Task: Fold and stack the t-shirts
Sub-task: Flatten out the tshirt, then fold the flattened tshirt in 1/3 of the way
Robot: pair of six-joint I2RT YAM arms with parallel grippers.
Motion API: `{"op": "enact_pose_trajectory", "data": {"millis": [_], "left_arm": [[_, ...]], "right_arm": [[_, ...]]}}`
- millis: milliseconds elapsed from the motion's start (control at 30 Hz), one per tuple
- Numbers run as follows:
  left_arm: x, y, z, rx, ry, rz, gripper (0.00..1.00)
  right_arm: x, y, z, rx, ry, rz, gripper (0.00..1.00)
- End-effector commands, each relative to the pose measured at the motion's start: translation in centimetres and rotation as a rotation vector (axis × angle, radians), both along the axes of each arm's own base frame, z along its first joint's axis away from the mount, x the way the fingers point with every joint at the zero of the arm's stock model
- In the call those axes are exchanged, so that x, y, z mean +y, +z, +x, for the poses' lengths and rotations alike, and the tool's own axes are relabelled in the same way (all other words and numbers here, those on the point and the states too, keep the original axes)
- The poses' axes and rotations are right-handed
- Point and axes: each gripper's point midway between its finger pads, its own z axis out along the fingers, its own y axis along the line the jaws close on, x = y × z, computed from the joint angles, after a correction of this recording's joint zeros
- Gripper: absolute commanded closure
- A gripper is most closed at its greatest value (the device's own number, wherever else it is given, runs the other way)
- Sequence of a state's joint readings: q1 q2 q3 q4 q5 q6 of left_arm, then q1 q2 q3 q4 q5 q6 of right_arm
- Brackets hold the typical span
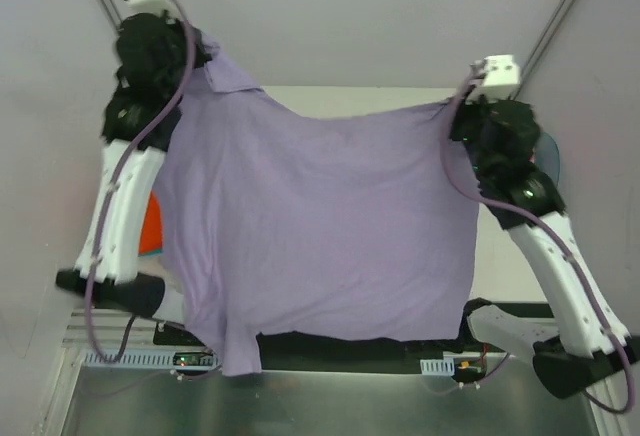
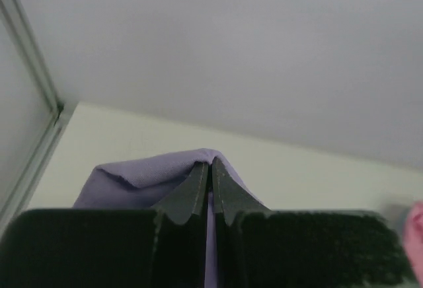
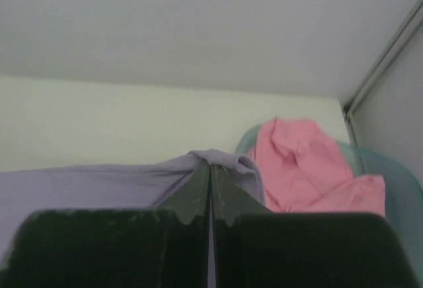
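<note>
lavender t-shirt [image 1: 320,226] hangs, long axis left-right | left tool [image 2: 210,168], right tool [image 3: 210,168]: both clamped on it

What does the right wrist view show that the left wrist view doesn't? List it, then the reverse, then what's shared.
Right wrist only: the basket holding the pink shirt, and the right pincer. Left wrist only: the left pincer and a pink blur at the right edge. Both: a pincer shut on the lavender shirt, pale table beyond.

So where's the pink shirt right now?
In the right wrist view, the pink t-shirt lies bunched in the basket at the far right corner, just beyond the right gripper holding the lavender t-shirt.
</note>
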State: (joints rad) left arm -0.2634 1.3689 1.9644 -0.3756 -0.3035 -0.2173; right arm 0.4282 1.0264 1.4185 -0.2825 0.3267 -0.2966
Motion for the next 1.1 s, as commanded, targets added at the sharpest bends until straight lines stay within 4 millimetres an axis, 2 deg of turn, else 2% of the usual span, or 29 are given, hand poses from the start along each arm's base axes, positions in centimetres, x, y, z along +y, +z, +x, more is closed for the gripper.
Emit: {"op": "enact_pose_trajectory", "data": {"millis": [0,33,67,133,167,200,233,333,500,600,667,700,767,800,833,867,900,933,967,1000,1033,1067], "left_arm": [[0.7,-16.0,9.0,0.382,-0.071,0.036,1.0],[0.5,-18.6,9.9,0.439,-0.096,0.062,1.0],[-0.1,-22.1,11.4,0.513,-0.126,0.084,1.0],[-1.5,-25.5,12.3,0.58,-0.214,0.097,1.0],[-2.0,-27.8,12.9,0.626,-0.239,0.096,1.0],[-2.8,-28.8,13.0,0.643,-0.289,0.09,1.0],[-3.2,-30.5,13.4,0.675,-0.314,0.096,1.0],[-3.6,-32.9,13.8,0.716,-0.344,0.104,1.0],[-3.1,-34.8,14.1,0.751,-0.322,0.123,1.0],[-3.0,-35.5,13.4,0.775,-0.314,0.101,1.0],[-2.7,-35.1,12.7,0.776,-0.286,0.085,1.0],[-2.6,-36.0,11.9,0.804,-0.262,0.051,1.0],[-2.3,-35.3,10.8,0.801,-0.232,0.02,1.0],[-2.3,-36.5,9.7,0.836,-0.216,-0.017,1.0],[-2.3,-35.7,8.9,0.822,-0.207,-0.036,1.0],[-2.0,-35.9,8.2,0.831,-0.184,-0.051,1.0],[-1.9,-37.0,7.0,0.862,-0.16,-0.085,1.0],[-1.7,-36.1,6.2,0.843,-0.146,-0.099,1.0],[-1.5,-36.1,5.5,0.844,-0.129,-0.113,1.0],[-1.3,-37.2,4.2,0.874,-0.105,-0.133,1.0],[-1.2,-36.2,3.4,0.848,-0.099,-0.143,1.0],[-1.2,-36.2,2.7,0.849,-0.091,-0.157,1.0]], "right_arm": [[-1.4,-11.3,5.8,0.213,-0.175,-0.014,1.0],[-1.9,-12.8,7.0,0.233,-0.179,0.005,1.0],[-1.8,-16.4,8.3,0.312,-0.184,-0.008,1.0],[-1.6,-18.9,9.5,0.374,-0.161,0.008,1.0],[-1.4,-20.7,10.2,0.414,-0.16,-0.009,1.0],[-1.3,-21.6,10.5,0.432,-0.157,-0.028,1.0],[-1.2,-22.2,10.8,0.443,-0.148,-0.037,1.0],[-1.1,-24.1,11.9,0.485,-0.152,-0.07,1.0],[-1.2,-23.8,12.8,0.489,-0.155,-0.079,1.0],[-1.4,-24.2,12.6,0.506,-0.16,-0.086,1.0],[-1.5,-24.3,12.3,0.513,-0.164,-0.086,1.0],[-1.7,-24.3,12.2,0.516,-0.172,-0.088,1.0],[-2.0,-24.1,11.6,0.515,-0.183,-0.089,1.0],[-2.4,-24.1,11.2,0.524,-0.194,-0.095,0.99],[-2.6,-23.8,10.8,0.519,-0.198,-0.095,0.99],[-2.7,-23.6,10.5,0.519,-0.197,-0.1,1.0],[-2.8,-23.7,10.2,0.524,-0.194,-0.104,0.99],[-3.0,-23.3,9.8,0.518,-0.198,-0.104,0.99],[-3.1,-23.4,9.5,0.522,-0.198,-0.107,1.0],[-3.2,-23.4,9.1,0.528,-0.195,-0.112,0.99],[-3.4,-23.1,8.8,0.524,-0.196,-0.112,1.0],[-3.5,-23.4,8.5,0.533,-0.196,-0.116,1.0]]}}
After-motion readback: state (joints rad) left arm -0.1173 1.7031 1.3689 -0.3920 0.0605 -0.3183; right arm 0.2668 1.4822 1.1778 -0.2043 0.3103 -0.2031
